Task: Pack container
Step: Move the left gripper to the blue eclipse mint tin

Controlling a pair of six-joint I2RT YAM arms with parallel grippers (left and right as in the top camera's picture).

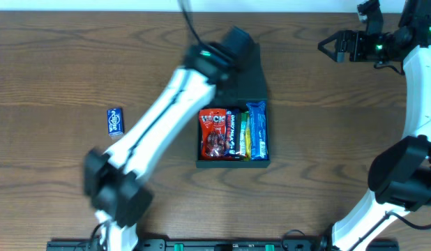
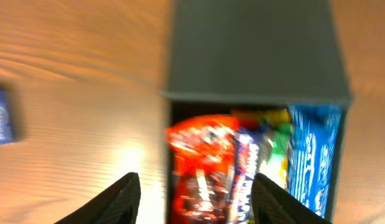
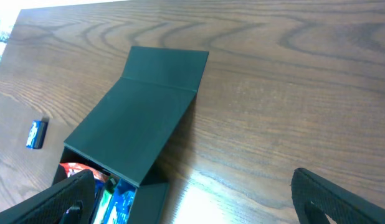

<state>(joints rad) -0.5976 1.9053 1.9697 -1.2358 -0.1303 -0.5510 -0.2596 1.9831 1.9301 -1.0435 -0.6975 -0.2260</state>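
container mid-table, flap lid thrown back, snacks inside
the container [image 1: 233, 163] holds a red packet [image 1: 215, 134] and a blue bar [image 1: 257, 131]. left gripper [image 2: 199, 199] hangs over it, fingers spread, empty. right gripper [image 1: 334, 47] is off at the far right, also spread. a small blue packet [image 1: 115, 121] lies well apart on the left.

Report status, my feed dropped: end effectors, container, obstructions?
Left end effector open, above container. Right end effector open. Container open, snacks inside. Blue packet lies outside.
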